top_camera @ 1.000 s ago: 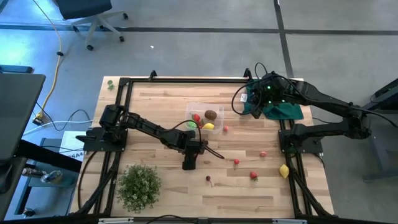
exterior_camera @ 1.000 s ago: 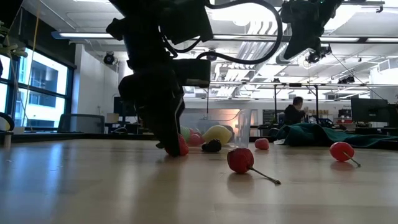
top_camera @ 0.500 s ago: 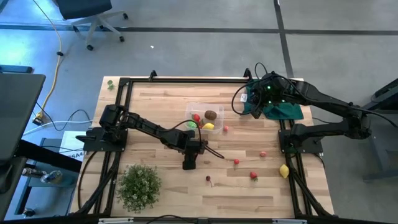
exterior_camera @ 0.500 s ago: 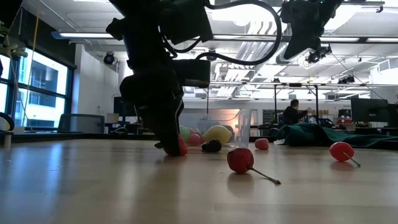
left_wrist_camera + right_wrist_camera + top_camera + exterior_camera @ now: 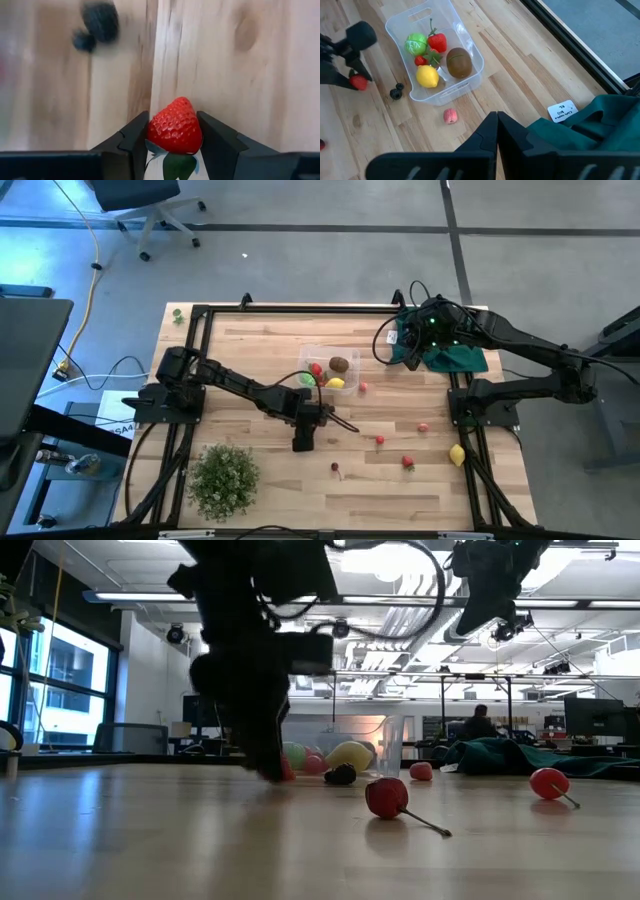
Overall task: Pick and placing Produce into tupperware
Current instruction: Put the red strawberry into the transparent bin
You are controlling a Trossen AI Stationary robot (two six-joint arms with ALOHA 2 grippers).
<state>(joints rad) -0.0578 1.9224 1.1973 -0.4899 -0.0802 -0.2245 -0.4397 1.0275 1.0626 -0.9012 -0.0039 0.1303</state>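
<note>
A light wooden table (image 5: 260, 345) of planks, edged by a black frame (image 5: 300, 309). On it lie a clear tub (image 5: 329, 369), a bushy plant (image 5: 222, 477) at the left near corner, a green cloth (image 5: 455, 358) at the right far edge, and loose fruit: a lemon (image 5: 457, 455), a pinkish fruit (image 5: 450, 116) just beside the tub, a dark berry (image 5: 396, 92), red ones (image 5: 408, 463) and a stemmed cherry (image 5: 387, 797).

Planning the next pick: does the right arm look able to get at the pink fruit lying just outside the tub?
Probably yes. The pink fruit lies alone on bare wood beside the tub, nothing over it. The right gripper is shut, so it must open first.
</note>
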